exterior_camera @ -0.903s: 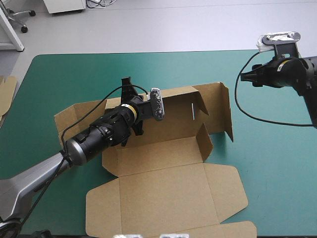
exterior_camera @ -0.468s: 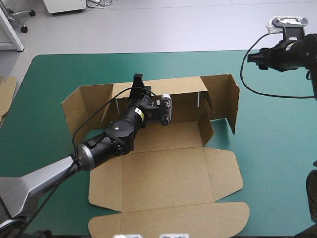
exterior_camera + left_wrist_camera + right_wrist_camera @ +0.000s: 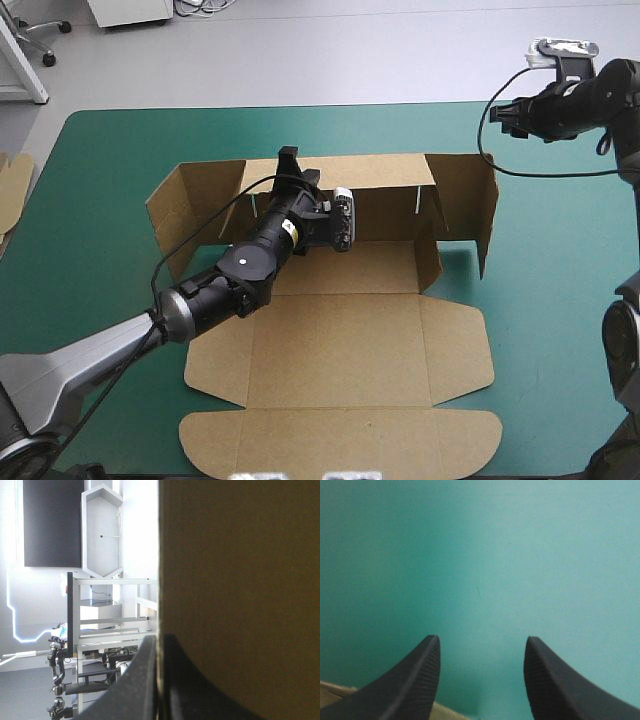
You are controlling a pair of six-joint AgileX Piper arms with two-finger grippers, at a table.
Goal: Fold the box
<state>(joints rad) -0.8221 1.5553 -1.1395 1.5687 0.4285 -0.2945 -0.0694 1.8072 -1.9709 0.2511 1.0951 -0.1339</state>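
The brown box (image 3: 340,350) lies opened out in the middle of the table, its lid panel flat toward the near edge. Its long back wall (image 3: 385,185) stands upright, with side flaps (image 3: 470,205) raised at both ends. My left gripper (image 3: 290,165) pinches the top edge of that wall. In the left wrist view the board (image 3: 240,580) runs between the black fingers (image 3: 135,690) of the left gripper (image 3: 160,640). My right gripper (image 3: 503,115) hangs open above the teal-green cover beyond the box's far right corner. The right wrist view shows the right gripper (image 3: 483,640) with nothing between its fingers.
A strip of more brown board (image 3: 12,185) shows at the table's left edge. Bare teal-green cover (image 3: 480,555) lies under the right gripper, with a sliver of the box (image 3: 332,692) beside one finger. The box's right flap stands close below the right arm.
The back wall has risen from leaning to upright as the left gripper carried its edge up and toward the far side. The right gripper drew off toward the far right corner.
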